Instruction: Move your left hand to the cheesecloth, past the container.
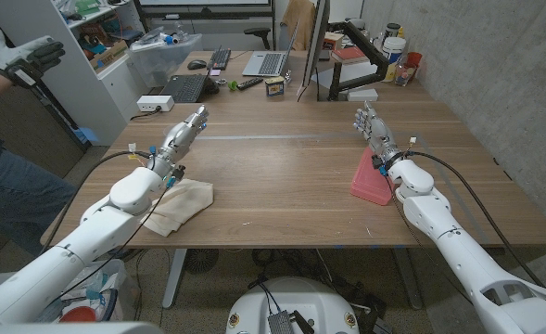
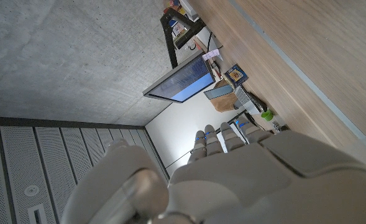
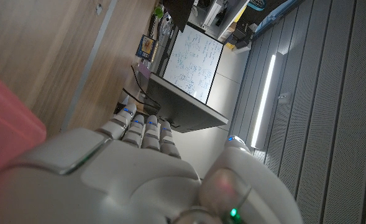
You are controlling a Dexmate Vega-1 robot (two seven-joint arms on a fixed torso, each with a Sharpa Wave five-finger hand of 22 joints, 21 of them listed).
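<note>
Cheesecloth [image 1: 180, 206] lies crumpled on the near left part of the wooden desk [image 1: 282, 176], a cream-coloured cloth partly covered by the left forearm that crosses above it. The left robot hand [image 1: 187, 128] is beyond the cloth, farther up the desk, with its fingers stretched out toward the far edge and holding nothing; in the left wrist view the palm of that robot hand [image 2: 245, 168] shows with its fingers [image 2: 223, 138] extended side by side and nothing between them.

On the right side sits the pink container [image 1: 373, 176], its far end close under the right wrist. The right robot hand [image 1: 374, 128] stands just beyond it, fingers straight and a little apart, empty. In the right wrist view a corner of the pink container [image 3: 5, 130] shows beside the palm of the right robot hand [image 3: 139, 174].

At the far edge of the desk stand a laptop [image 1: 267, 63], a keyboard [image 1: 220, 58] and a monitor [image 1: 311, 51]. A person's gloved hand [image 1: 22, 54] shows at the left edge of the head view.
</note>
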